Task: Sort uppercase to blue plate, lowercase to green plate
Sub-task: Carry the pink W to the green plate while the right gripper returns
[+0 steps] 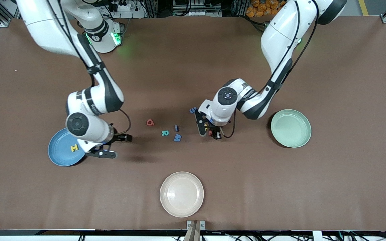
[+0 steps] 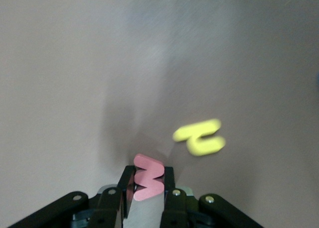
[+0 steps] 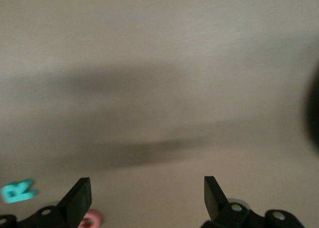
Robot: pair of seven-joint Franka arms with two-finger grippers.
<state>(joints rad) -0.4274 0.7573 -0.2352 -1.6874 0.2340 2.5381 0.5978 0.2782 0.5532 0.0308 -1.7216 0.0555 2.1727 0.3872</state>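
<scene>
My left gripper [image 1: 210, 133] [image 2: 148, 185] is shut on the red lowercase m [image 2: 148, 178], low over the table middle. The yellow hooked lowercase letter [image 2: 199, 137] [image 1: 206, 126] lies right beside it. A small blue letter [image 1: 192, 110] lies close by, farther from the camera. Red Q [image 1: 150, 122] [image 3: 89, 220], teal R [image 1: 165, 133] [image 3: 17, 190], blue M [image 1: 177, 137] and a dark i-like letter [image 1: 176, 127] lie mid-table. The yellow H [image 1: 74, 147] rests in the blue plate [image 1: 57, 152]. My right gripper [image 1: 117, 146] [image 3: 147, 195] stands open and holds nothing, beside that plate. The green plate [image 1: 291, 128] holds nothing.
A cream-beige plate [image 1: 181, 194] sits near the table's front edge, nearer the camera than the letters. The green plate lies toward the left arm's end and the blue plate toward the right arm's end. Brown tabletop [image 1: 280, 187] surrounds them.
</scene>
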